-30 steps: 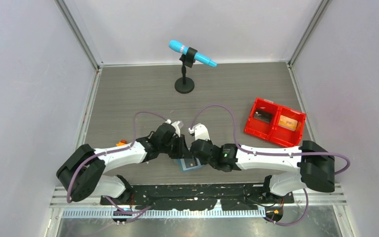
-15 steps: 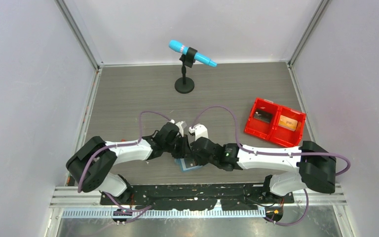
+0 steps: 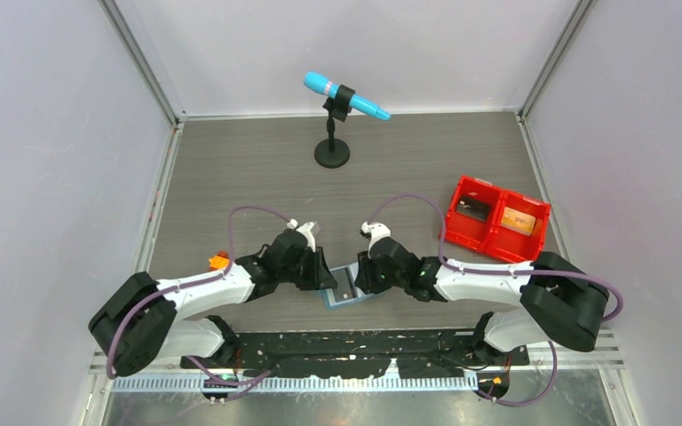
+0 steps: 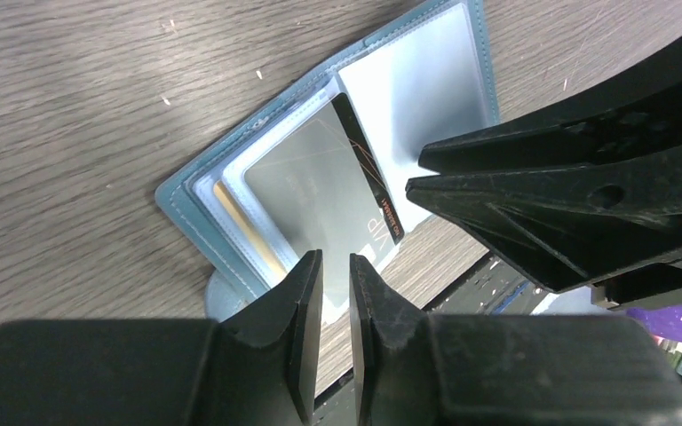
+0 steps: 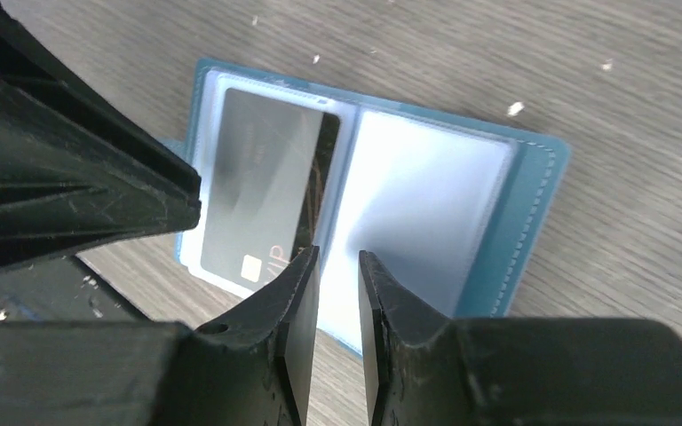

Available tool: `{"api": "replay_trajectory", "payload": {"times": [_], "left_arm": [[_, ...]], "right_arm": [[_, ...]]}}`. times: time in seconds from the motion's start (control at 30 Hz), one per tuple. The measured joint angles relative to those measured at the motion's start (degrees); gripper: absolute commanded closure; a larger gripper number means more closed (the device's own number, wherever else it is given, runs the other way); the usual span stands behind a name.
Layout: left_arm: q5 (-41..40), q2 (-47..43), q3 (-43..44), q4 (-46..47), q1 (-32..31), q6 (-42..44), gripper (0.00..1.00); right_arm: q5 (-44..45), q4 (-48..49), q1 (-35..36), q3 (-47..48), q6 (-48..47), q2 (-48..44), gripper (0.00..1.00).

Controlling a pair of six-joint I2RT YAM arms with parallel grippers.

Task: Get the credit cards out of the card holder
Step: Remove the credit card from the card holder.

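Note:
The teal-blue card holder [image 3: 346, 288] lies open on the table between my two grippers. In the left wrist view the card holder [image 4: 426, 80] shows a grey card [image 4: 320, 186] with a dark stripe in a clear sleeve, and an orange-gold card edge [image 4: 241, 232] behind it. The right wrist view shows the same card holder [image 5: 426, 204] and grey card [image 5: 257, 200]. My left gripper [image 3: 324, 271] [image 4: 335, 259] hovers over the holder's left half, jaws nearly shut and empty. My right gripper [image 3: 361, 275] [image 5: 337, 256] hovers over the spine, jaws nearly shut and empty.
A red two-compartment bin [image 3: 495, 240] stands at the right with a dark item and an orange item inside. A microphone stand [image 3: 332, 153] with a blue microphone stands at the back. A small orange object [image 3: 219, 260] lies by the left arm. The table's near edge is just below the holder.
Both grippers have drawn apart, the left one leftward and the right one rightward. The card holder, mostly covered before, now lies open between them.

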Motion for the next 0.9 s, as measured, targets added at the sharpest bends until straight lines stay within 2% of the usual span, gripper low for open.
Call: {"api": "replay_trajectory", "payload": {"times": [0.17, 0.47, 0.8, 0.9], "left_arm": [[-1.7, -2.7, -0.9, -1.9, 0.0, 0.9, 0.80], [-1.9, -2.9, -5.0, 0.0, 0.0, 1.3, 0.81], [-2.0, -3.2, -6.3, 2.6, 0.0, 1.3, 0.82], [-2.0, -3.3, -6.6, 3.0, 0.0, 1.3, 0.82]], "right_arm": [[-5.5, 4.5, -1.1, -1.6, 0.5, 0.3, 0.70], [-13.2, 10.0, -5.5, -3.1, 0.9, 3.1, 0.63], [-18.8, 15.1, -7.6, -3.7, 1.4, 6.5, 0.63], [-20.5, 17.0, -8.3, -3.8, 1.8, 7.5, 0.69]]}}
